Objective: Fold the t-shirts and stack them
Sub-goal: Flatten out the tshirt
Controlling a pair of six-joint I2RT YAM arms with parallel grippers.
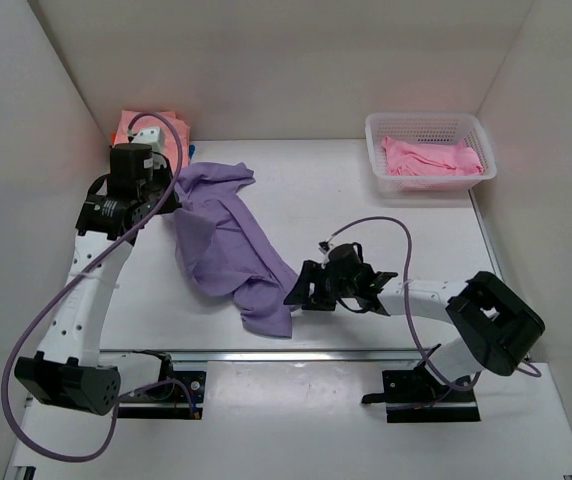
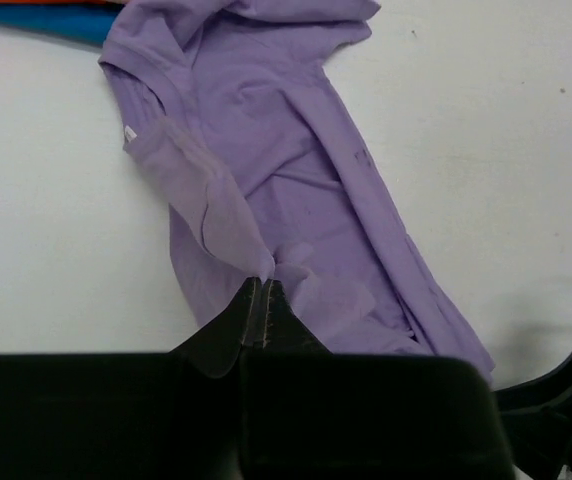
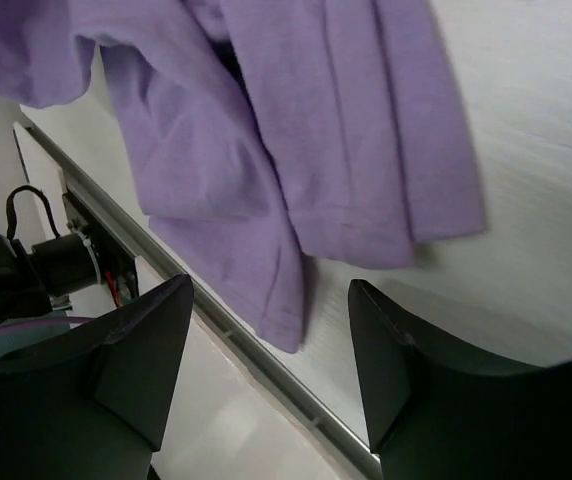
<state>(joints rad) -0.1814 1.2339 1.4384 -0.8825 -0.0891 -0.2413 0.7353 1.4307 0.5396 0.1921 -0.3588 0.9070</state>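
Observation:
The lavender-purple t-shirt (image 1: 228, 245) lies crumpled and stretched diagonally on the white table. My left gripper (image 1: 171, 200) is at its far left edge; in the left wrist view (image 2: 264, 290) it is shut on a fold of the lavender cloth (image 2: 296, 170). My right gripper (image 1: 301, 290) is open and empty just right of the shirt's near corner. In the right wrist view (image 3: 269, 290) that corner (image 3: 266, 120) lies ahead of the spread fingers. Salmon-pink and orange-red shirts (image 1: 131, 122) lie stacked at the back left, with a blue edge (image 2: 66, 22). A brighter pink shirt (image 1: 431, 158) lies in the basket.
The white mesh basket (image 1: 376, 150) stands at the back right. A metal rail (image 3: 216, 320) marks the table's near edge, close under the right gripper. White walls close in the left, back and right sides. The left arm's cable loops at the near left.

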